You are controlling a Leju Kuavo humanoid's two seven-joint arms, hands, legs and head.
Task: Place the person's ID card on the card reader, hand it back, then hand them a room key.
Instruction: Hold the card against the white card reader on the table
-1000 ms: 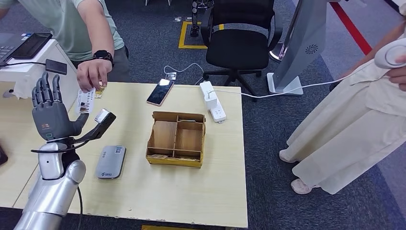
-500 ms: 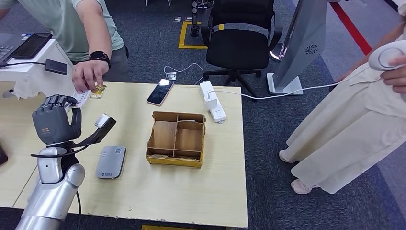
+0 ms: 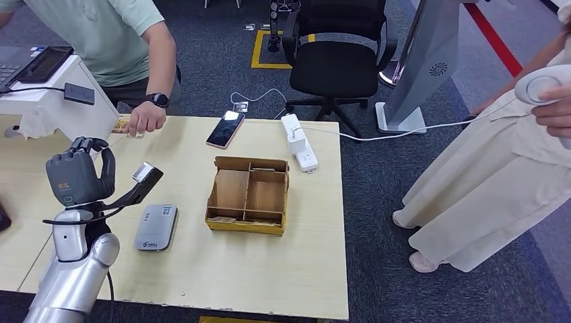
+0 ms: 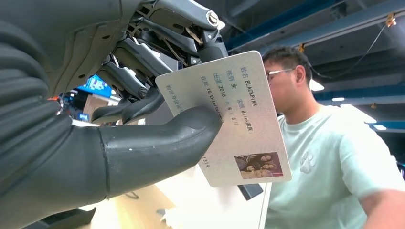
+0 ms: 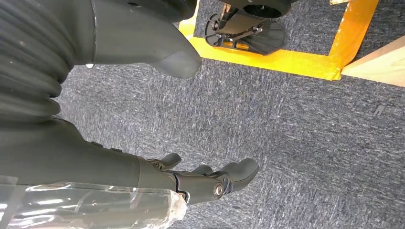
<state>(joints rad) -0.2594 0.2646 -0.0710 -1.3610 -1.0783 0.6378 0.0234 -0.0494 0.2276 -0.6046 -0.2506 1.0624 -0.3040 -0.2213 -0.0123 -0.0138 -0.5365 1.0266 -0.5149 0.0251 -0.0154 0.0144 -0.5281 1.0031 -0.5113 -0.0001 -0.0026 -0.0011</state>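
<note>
Head view showed the left hand (image 3: pixel 75 176) raised at the left of the frame, fingers curled in. Left wrist view confirmed the ID card (image 4: pixel 232 119) was pinched between the thick thumb and the darker fingers (image 4: pixel 143 81), with a person in a pale green shirt (image 4: pixel 329 162) beyond it. The grey card reader (image 3: pixel 155 227) lay on the table (image 3: pixel 269 282) at lower left of the frame, just right of the left arm, with nothing on it. The person's hand (image 3: pixel 145 121) rested at the table's far edge, apart from the robot's hand. Right wrist view showed the right hand (image 5: pixel 210 179) hanging over carpet, fingers loosely curled on nothing.

Assessment: card received; reading, return and room-key handover outstanding. No room key could be identified.
</note>
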